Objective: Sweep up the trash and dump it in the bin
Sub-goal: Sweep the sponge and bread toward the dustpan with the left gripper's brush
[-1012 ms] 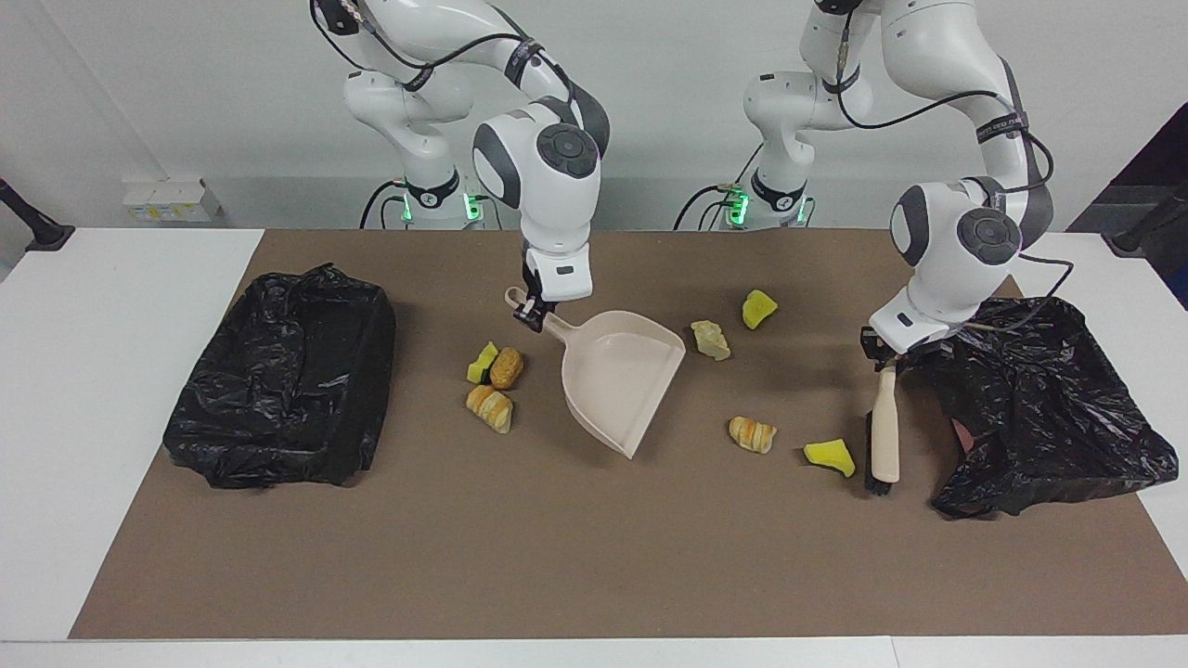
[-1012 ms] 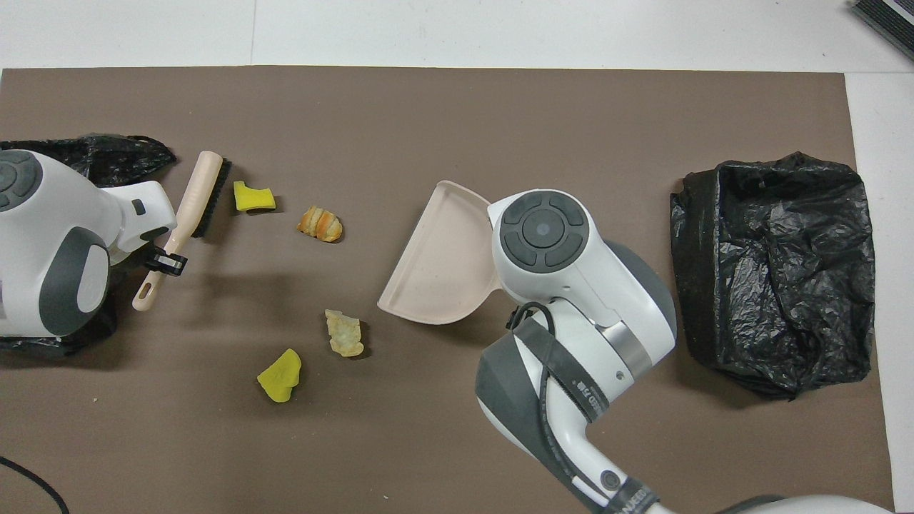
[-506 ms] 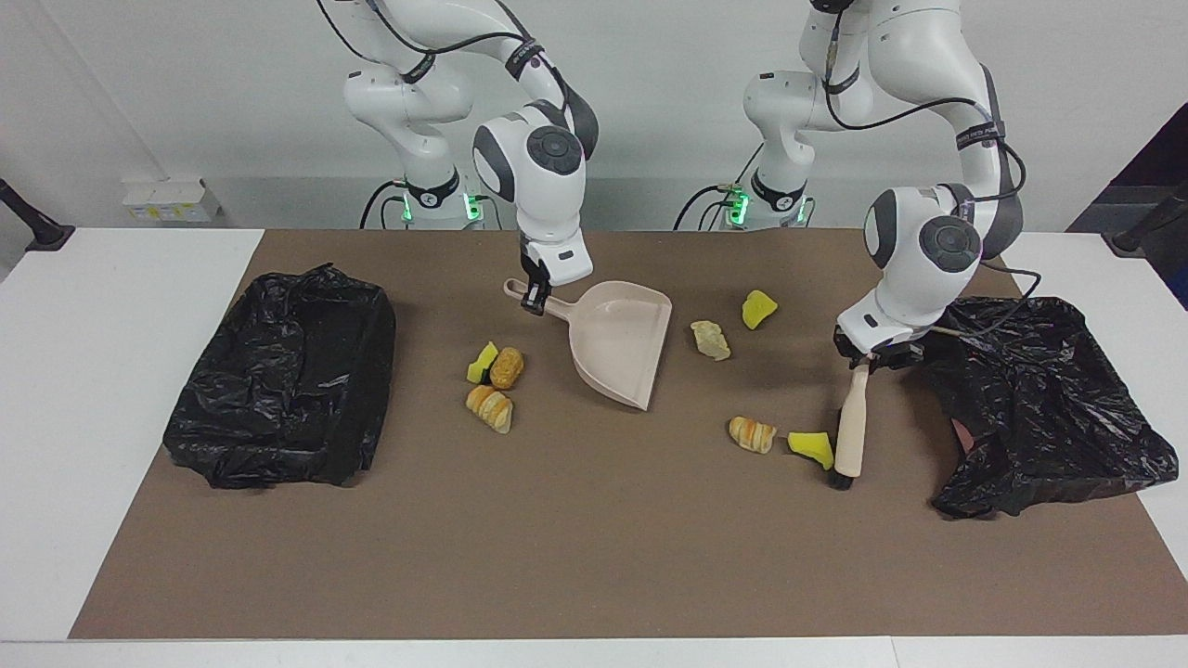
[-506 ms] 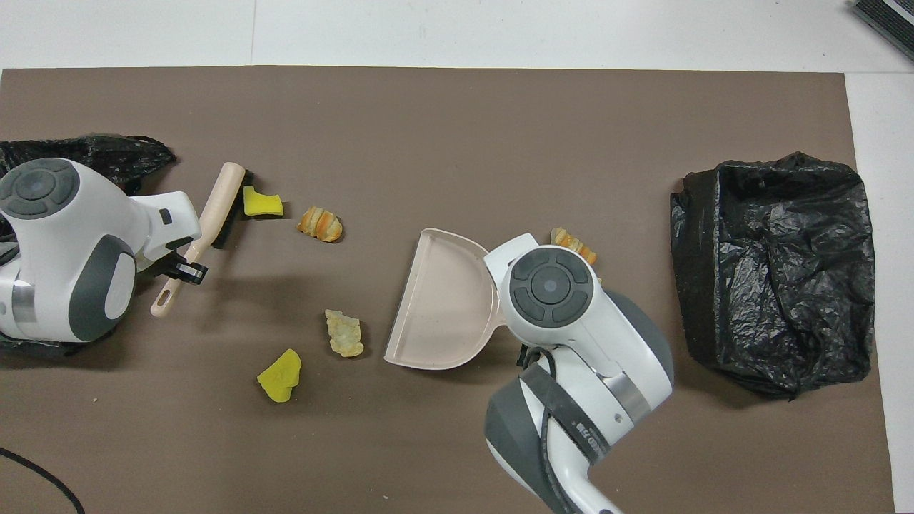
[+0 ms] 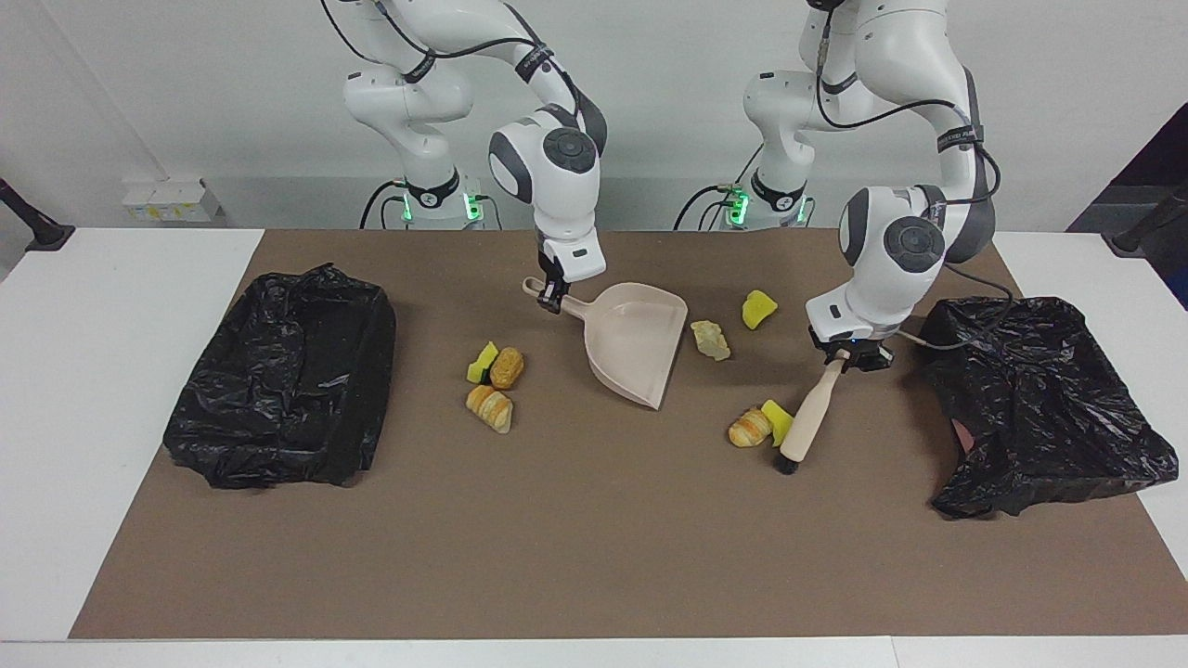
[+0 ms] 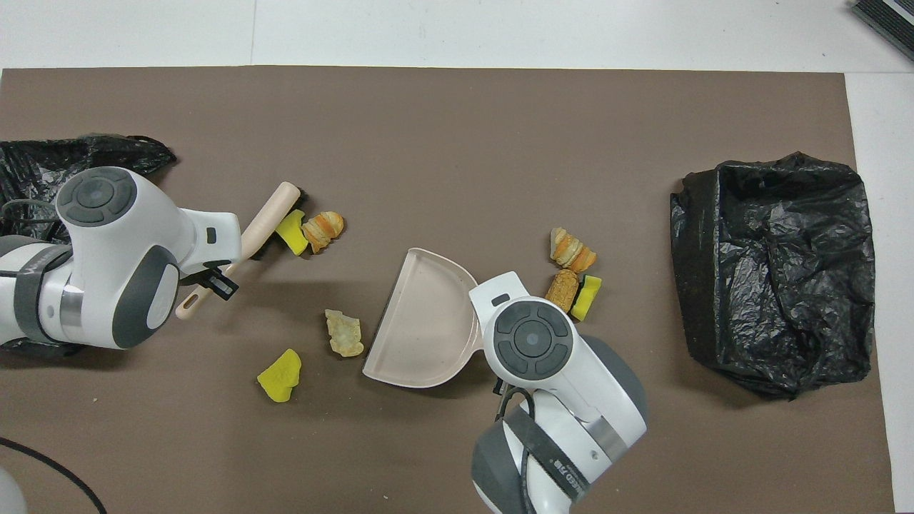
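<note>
While the left gripper (image 5: 844, 355) clamps the brush (image 5: 806, 419), trash (image 5: 761, 426) seemingly touches its bristles.

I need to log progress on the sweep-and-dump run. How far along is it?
Early. Done: the right gripper is shut on the dustpan handle, and the left gripper on the brush. In hand: the brush is pressed against a yellow sponge chunk beside a pastry lump. Left: the dustpan is empty, all seven bits lie on the mat, and no trash shows in the black-lined bin.
</note>
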Robot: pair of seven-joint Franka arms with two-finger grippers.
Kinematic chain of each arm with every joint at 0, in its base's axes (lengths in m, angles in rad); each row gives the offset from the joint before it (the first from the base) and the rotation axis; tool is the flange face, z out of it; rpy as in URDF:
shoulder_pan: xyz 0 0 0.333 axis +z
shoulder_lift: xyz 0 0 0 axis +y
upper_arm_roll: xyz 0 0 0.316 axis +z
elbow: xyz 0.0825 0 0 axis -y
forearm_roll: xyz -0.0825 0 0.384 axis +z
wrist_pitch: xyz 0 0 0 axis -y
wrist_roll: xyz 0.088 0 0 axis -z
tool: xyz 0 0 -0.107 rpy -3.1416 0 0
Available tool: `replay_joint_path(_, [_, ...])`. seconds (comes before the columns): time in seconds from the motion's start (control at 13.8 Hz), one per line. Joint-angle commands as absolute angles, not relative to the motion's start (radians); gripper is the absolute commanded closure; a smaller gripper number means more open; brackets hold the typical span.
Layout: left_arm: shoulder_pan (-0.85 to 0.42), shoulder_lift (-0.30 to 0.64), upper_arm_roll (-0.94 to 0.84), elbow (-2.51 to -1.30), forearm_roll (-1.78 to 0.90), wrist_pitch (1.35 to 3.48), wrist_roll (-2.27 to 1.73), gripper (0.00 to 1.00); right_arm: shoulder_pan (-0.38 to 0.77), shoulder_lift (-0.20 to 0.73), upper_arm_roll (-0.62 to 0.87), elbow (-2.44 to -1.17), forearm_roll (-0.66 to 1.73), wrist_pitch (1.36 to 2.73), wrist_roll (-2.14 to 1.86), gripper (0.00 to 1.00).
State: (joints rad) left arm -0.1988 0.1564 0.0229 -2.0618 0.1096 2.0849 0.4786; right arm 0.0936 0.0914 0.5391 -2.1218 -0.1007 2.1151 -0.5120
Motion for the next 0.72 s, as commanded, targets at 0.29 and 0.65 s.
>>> replay_joint_path(0.29, [-0.212,0.04,-0.093,-2.224,0.092,2.069,0.548,1.0,0.11,0.063,0.551,-2.14,-0.129,2.122,-0.474,1.0])
replay_joint_path(0.65, [-0.213,0.011,-0.166,-2.226,-0.034,1.913,0.465,1.0,0.129,0.054,0.551,-2.155,-0.187,2.089,-0.446,1.0])
